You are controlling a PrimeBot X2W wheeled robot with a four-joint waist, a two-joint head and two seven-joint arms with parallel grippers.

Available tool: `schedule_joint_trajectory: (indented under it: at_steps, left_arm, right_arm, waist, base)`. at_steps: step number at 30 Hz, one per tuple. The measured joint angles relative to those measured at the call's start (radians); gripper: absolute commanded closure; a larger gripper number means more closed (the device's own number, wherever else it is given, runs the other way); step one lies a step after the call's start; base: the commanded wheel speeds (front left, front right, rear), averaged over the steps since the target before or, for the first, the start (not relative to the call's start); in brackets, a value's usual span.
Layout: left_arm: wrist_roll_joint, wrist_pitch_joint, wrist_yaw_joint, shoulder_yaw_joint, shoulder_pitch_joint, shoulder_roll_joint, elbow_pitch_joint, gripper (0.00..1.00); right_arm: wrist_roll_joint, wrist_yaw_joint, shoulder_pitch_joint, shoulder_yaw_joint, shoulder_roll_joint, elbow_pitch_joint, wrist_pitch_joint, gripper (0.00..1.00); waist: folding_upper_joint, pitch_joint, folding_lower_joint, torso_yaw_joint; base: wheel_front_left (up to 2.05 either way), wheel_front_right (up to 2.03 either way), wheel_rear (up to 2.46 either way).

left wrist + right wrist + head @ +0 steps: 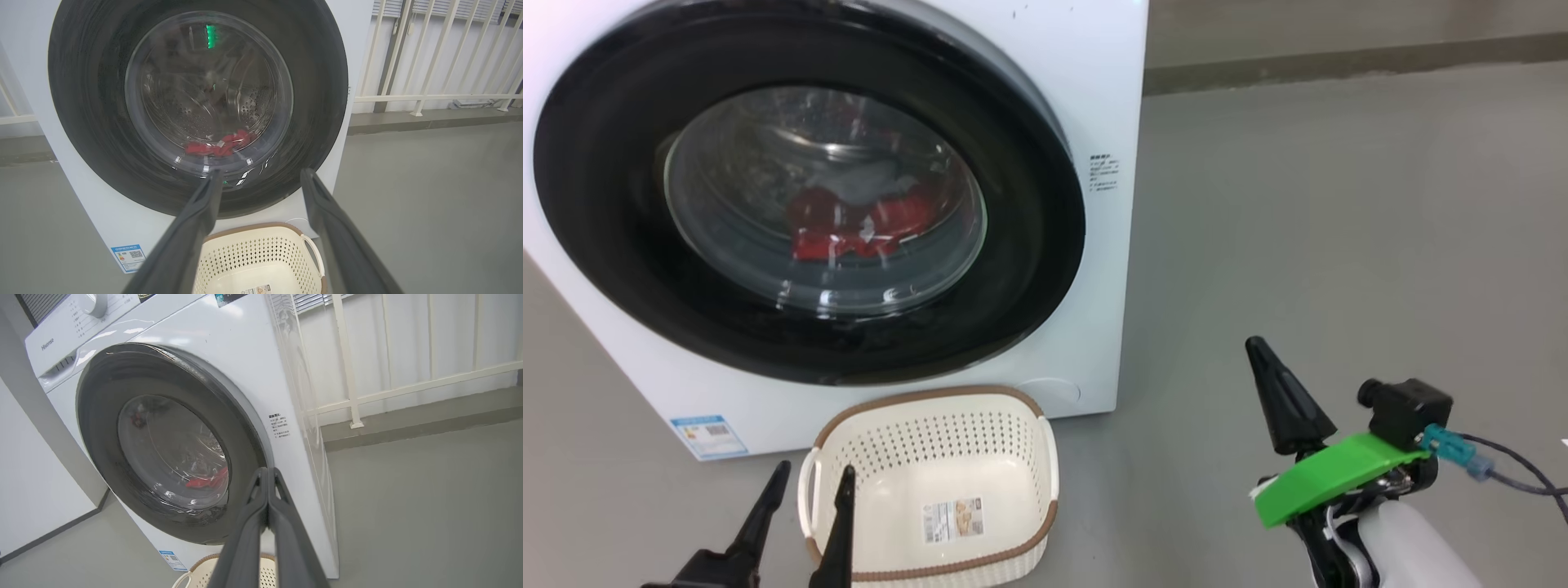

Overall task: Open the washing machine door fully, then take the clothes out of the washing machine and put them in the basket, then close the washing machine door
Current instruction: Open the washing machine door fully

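Door (1013,245) is shut on the machine (1098,82), straight ahead of both grippers. Clothes (858,224) are red with a grey piece on top, low in the drum behind the glass, so the door stands between them and either gripper. Left gripper (261,171) is released, fingers spread wide with nothing between them, tips pointing at the door's lower rim and apart from it. Basket (931,394) sits on the floor (1339,245) just under and ahead of the left gripper, against the foot of the machine, with only a paper label (953,520) on its bottom, print too small to read. Right gripper (267,470) is clenched, fingers pressed flat together on nothing; it hangs over bare floor, and the machine's corner is ahead and to its left. Green plate (1331,478) and a cable (1503,474) sit at the right wrist. White railing (429,61) runs behind the machine, beyond the right gripper. Writing: "Hisense" (47,344) on the top panel beside a white dial (96,302); small black printed notice (1103,173) right of the door, unreadable; blue sticker (709,435) with a QR code at the machine's lower corner, just ahead of the left gripper.
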Motion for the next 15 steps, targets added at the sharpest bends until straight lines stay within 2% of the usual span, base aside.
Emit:
schedule_joint_trajectory:
  at_steps: [7,15]
  left_arm:
    - [-0.009,0.0,0.0,-0.019,-0.028,0.003,-0.034,0.0]
    - [-0.009,0.0,0.0,-0.047,-0.081,0.003,-0.09,0.0]
  right_arm:
    - [0.227,0.0,-0.091,0.014,-0.001,0.078,0.0,1.0]
    - [0.499,0.0,-0.269,0.036,-0.005,0.156,0.007,1.0]
  waist:
    - [0.0,0.048,0.0,0.023]
    - [0.0,0.126,0.0,0.045]
  base:
    - [0.0,0.0,0.0]
    - [0.0,0.0,0.0]
